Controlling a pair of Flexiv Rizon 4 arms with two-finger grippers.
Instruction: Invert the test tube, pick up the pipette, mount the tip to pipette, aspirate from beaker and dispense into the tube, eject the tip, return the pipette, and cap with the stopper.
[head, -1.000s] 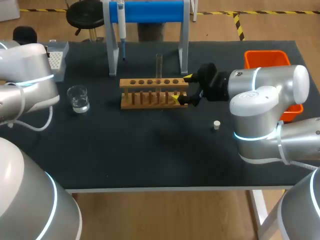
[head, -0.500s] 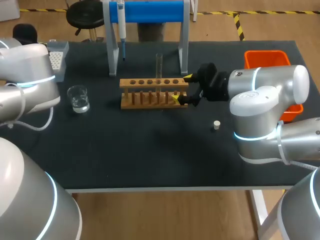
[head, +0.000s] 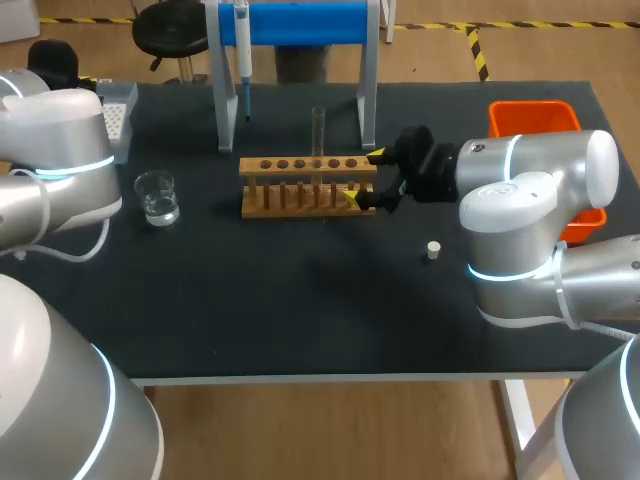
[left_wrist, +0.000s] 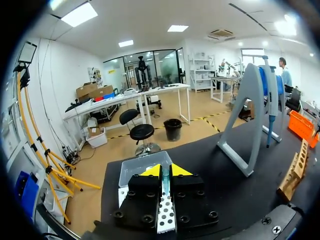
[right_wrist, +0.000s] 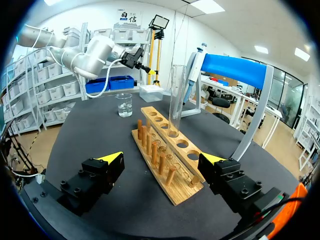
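Surface (head: 300, 300): your blue stand (head: 300, 22) at the back holds the pipette (head: 243, 45) | wooden rack (head: 305, 185) mid-surface, test tube (head: 318, 130) upright in it | your right gripper (head: 364, 176) spread wide, rack's end between its fingers | left gripper (left_wrist: 160, 171) closed together over the tip box (left_wrist: 140, 167) | beaker (head: 157, 196) left of rack | stopper (head: 432, 249) well apart, right.

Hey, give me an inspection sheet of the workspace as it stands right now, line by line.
Surface: black table.
Job's things: test tube upright in wooden rack; pipette hanging on blue stand; beaker holding clear liquid; stopper lying on the table; tip box at left rear; orange bin at right.
Clutter: nothing seen.
Grippers: left gripper shut, tip box ahead of it; right gripper open, flanking the rack end.
Cables: white cable looping off left arm.
Surroundings: black stool and hazard tape on the floor behind the table; lab shelves and desks beyond.
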